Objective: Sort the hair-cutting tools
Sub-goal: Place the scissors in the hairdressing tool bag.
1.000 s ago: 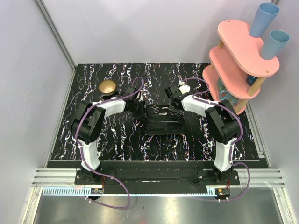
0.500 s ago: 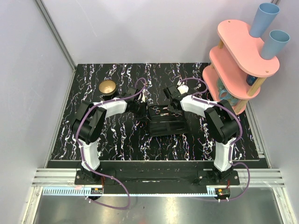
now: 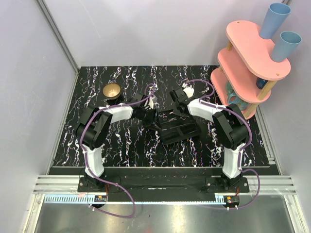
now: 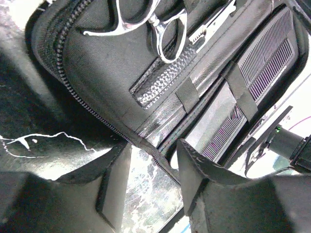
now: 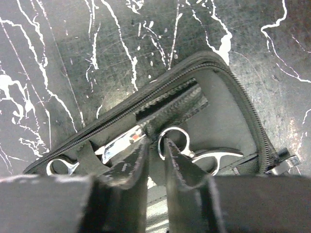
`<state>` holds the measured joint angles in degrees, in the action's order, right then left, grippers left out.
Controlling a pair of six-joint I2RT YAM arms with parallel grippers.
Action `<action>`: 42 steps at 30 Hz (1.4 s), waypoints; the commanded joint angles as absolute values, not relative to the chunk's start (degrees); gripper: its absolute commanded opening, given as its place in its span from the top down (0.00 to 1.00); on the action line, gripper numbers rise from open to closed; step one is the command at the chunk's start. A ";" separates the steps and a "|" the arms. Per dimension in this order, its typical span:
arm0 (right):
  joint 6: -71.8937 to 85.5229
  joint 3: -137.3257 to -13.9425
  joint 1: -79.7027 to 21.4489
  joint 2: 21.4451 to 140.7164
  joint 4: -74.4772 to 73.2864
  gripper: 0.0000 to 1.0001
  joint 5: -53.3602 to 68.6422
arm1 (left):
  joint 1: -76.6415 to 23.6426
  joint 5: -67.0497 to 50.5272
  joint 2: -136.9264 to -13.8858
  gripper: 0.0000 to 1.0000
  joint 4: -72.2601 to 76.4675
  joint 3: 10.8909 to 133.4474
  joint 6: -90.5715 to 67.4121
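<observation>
Silvery scissors [image 5: 214, 156] – loops showing – tucked in case [image 5: 228, 111]

The scissors [image 4: 155, 26] are made of polished, mirror-bright metal. The case [image 4: 92, 53] is lined with matt black woven cloth and edged by a toothed zip [image 4: 82, 97]. A pebbled, faintly glossy strap [image 4: 163, 80] is stitched across it. The surface [image 5: 73, 48] is finished in glossy black with white veining and is finely scratched.

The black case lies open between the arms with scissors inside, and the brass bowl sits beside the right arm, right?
Wrong side: the top view shows the brass bowl beside the left arm. The black case does lie open between the arms with scissors inside.
</observation>
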<state>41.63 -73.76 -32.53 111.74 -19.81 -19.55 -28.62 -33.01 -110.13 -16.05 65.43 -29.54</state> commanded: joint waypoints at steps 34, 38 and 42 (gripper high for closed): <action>42.72 -53.34 -25.18 75.66 -39.46 0.72 -19.42 | -23.64 -3.35 -99.51 0.32 -11.77 70.68 -28.92; 39.56 -57.55 -18.20 86.11 -35.08 0.73 -22.49 | -23.64 1.74 -90.73 0.33 -13.18 61.03 -29.53; 33.85 -62.57 -17.23 98.50 -32.87 0.78 -18.84 | -23.64 5.79 -85.09 0.33 -16.43 56.08 -31.81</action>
